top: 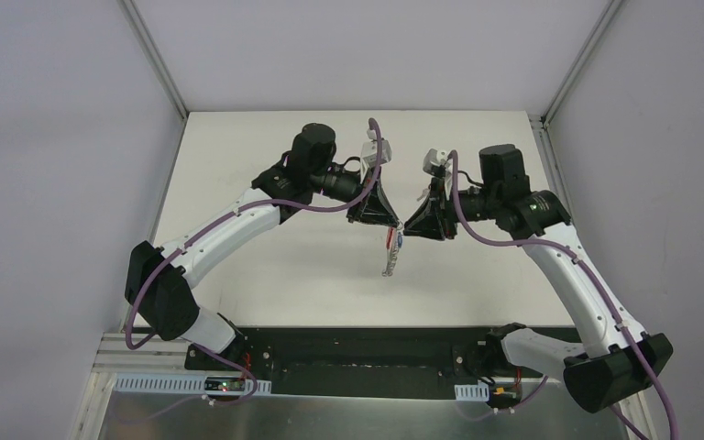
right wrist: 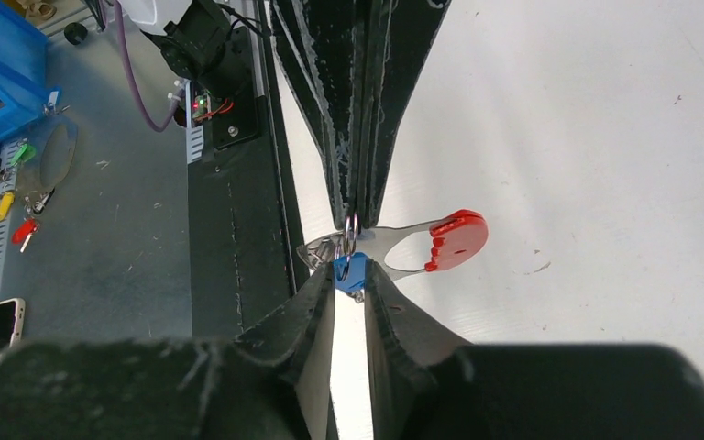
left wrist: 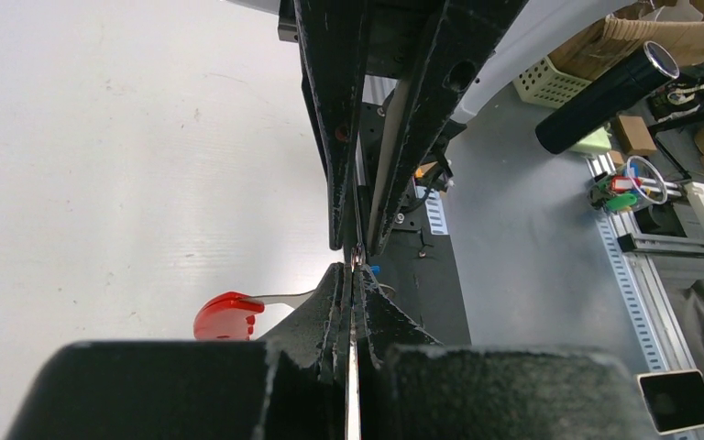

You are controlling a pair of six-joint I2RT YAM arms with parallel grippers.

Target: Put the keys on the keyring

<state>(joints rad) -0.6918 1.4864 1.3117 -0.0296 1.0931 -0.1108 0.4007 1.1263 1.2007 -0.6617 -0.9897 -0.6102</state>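
Left jaws: filling the bottom of the left wrist cam, clamped fully together on the keyring (right wrist: pixel 351 231), with a thin sliver of metal showing in the seam between them.
Right jaws: facing the left pair tip to tip and standing just a crack apart, with the head of the blue key (right wrist: pixel 350 273) sitting right in that gap. Honestly can't tell if they're squeezing it or only sitting around it.
Keyring looks: a small silver ring at the pinch point. A flat silvery loop comes off it and ends in a glossy red tab (right wrist: pixel 458 240) shaped like a little foot, toes and all. There's also a silvery chain (top: pixel 388 263) of small links.
Keyring spot: over the middle of the white counter (top: pixel 330 284), right between the two sets of tips, which nearly touch.
Red tab direction: sticks out sideways from the pinch, toe end innermost. It points right in the right wrist cam and left in the left wrist cam.
Chain axis: in the top cam it runs from the tips toward the arm bases, leaning a touch left. Can't tell if its lower end reaches the counter.
Blue key: bright blue oblong head just beside the ring, blade hidden.
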